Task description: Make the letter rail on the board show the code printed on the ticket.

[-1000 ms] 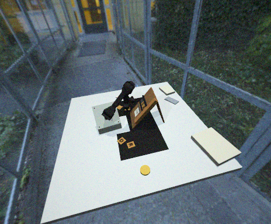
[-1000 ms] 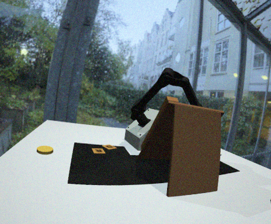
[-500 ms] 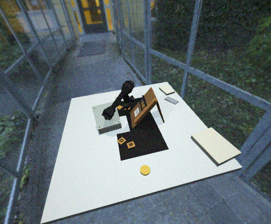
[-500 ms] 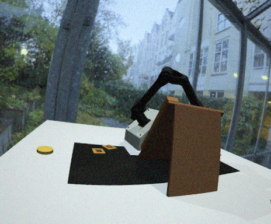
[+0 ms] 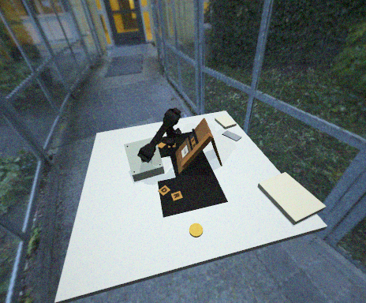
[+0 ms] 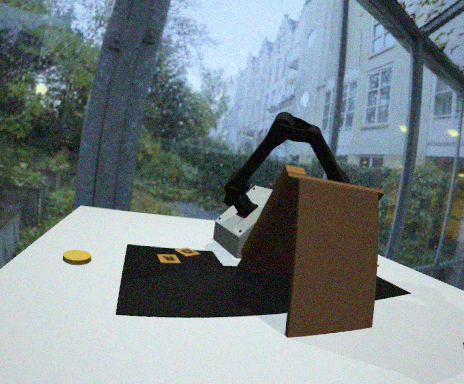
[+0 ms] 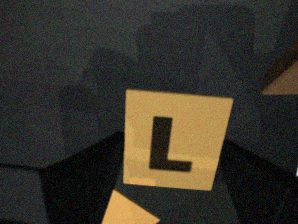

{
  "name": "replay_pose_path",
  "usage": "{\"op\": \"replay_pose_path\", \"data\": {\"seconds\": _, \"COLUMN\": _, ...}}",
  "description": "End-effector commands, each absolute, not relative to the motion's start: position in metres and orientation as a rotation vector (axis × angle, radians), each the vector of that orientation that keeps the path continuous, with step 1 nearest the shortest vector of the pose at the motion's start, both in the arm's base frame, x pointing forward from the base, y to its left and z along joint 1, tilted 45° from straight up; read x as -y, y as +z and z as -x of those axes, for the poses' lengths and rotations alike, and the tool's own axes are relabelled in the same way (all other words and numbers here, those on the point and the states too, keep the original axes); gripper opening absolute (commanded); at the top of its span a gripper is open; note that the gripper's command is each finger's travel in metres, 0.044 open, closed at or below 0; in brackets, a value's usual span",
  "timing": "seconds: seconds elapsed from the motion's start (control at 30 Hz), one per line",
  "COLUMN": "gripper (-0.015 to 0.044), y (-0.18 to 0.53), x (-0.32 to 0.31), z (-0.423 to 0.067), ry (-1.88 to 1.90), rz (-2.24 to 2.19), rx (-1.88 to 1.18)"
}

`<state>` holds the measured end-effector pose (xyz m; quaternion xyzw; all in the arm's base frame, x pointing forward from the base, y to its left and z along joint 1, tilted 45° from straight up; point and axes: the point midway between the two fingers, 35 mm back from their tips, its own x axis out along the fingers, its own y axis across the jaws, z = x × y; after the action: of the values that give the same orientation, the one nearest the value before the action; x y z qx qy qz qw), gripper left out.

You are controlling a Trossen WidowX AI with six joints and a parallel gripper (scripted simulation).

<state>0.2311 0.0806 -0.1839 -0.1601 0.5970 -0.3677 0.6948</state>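
Note:
In the wrist view my gripper [image 7: 172,143] is shut on a yellow tile marked L [image 7: 177,137], low over the black mat [image 7: 60,60]. The corner of another yellow tile [image 7: 127,212] shows just below it. In the top view the gripper [image 5: 170,143] is down behind the slanted brown board [image 5: 198,147] [image 6: 333,255], which carries the white ticket [image 5: 184,151] and the letter rail [image 5: 194,139]. The print on the ticket is too small to read. The D tile [image 5: 164,190] [image 6: 187,251] and the R tile [image 5: 177,195] [image 6: 168,258] lie flat on the mat's front left.
The arm's grey base block [image 5: 144,163] [image 6: 238,225] stands left of the board. A yellow disc [image 5: 196,230] [image 6: 76,256] lies in front of the mat. A large cream slab [image 5: 293,196] lies near the right edge, and a small cream pad [image 5: 225,121] and a grey card [image 5: 232,135] lie at the back.

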Motion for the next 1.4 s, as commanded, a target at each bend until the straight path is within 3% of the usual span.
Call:
{"op": "replay_pose_path", "data": {"seconds": 0.0, "gripper": 0.0000, "y": -0.182, "x": -0.083, "z": -0.231, "ry": -0.822, "rz": 0.351, "rx": -1.334}}
{"op": "replay_pose_path", "data": {"seconds": 0.37, "gripper": 0.0000, "y": -0.179, "x": -0.088, "z": -0.239, "ry": -0.780, "rz": 0.372, "rx": -1.301}}
{"op": "replay_pose_path", "data": {"seconds": 1.0, "gripper": 0.0000, "y": -0.137, "x": -0.152, "z": -0.334, "ry": -0.457, "rz": 0.579, "rx": -0.796}}
{"op": "replay_pose_path", "data": {"seconds": 1.37, "gripper": 0.0000, "y": -0.092, "x": -0.181, "z": -0.359, "ry": -0.451, "rz": 0.662, "rx": -0.551}}
